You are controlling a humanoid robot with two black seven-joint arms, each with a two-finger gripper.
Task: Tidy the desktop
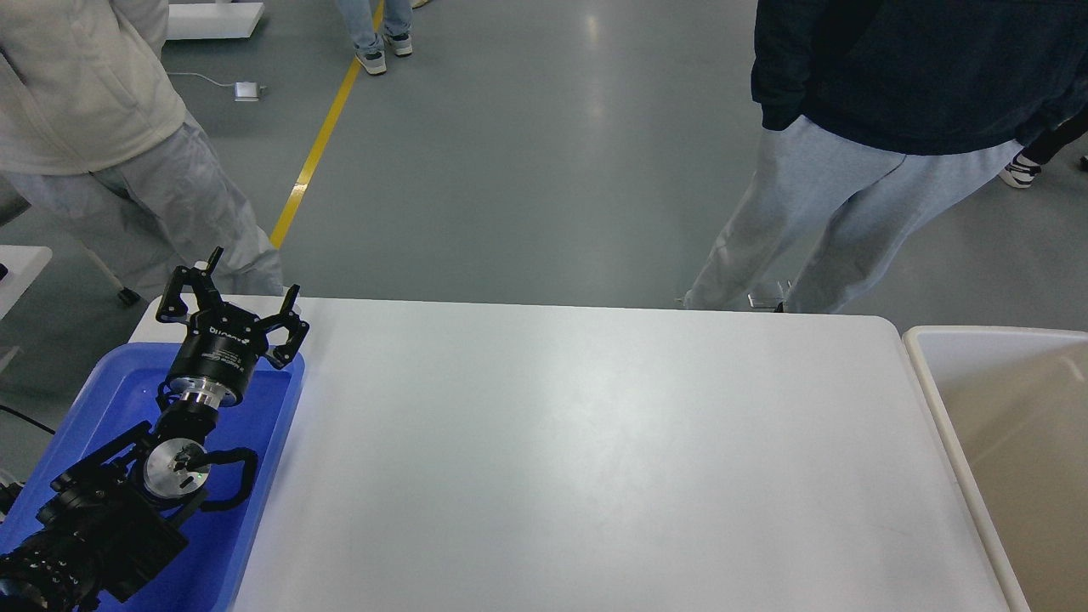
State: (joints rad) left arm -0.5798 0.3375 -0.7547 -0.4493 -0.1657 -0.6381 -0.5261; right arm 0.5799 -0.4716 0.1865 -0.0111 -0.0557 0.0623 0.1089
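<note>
The desktop (pixel 595 459) is a wide white tabletop with rounded corners and fills most of the view. Nothing lies on it. My left gripper (pixel 252 278) is open and empty, its fingers spread, held above the far end of the blue tray (pixel 268 463) at the desktop's left edge. My right gripper is out of view.
An off-white rimmed bin (pixel 1011 442) stands against the desktop's right edge. One person in a dark top (pixel 858 144) stands just beyond the far edge at the right. Another in light clothes (pixel 110 144) stands at the far left.
</note>
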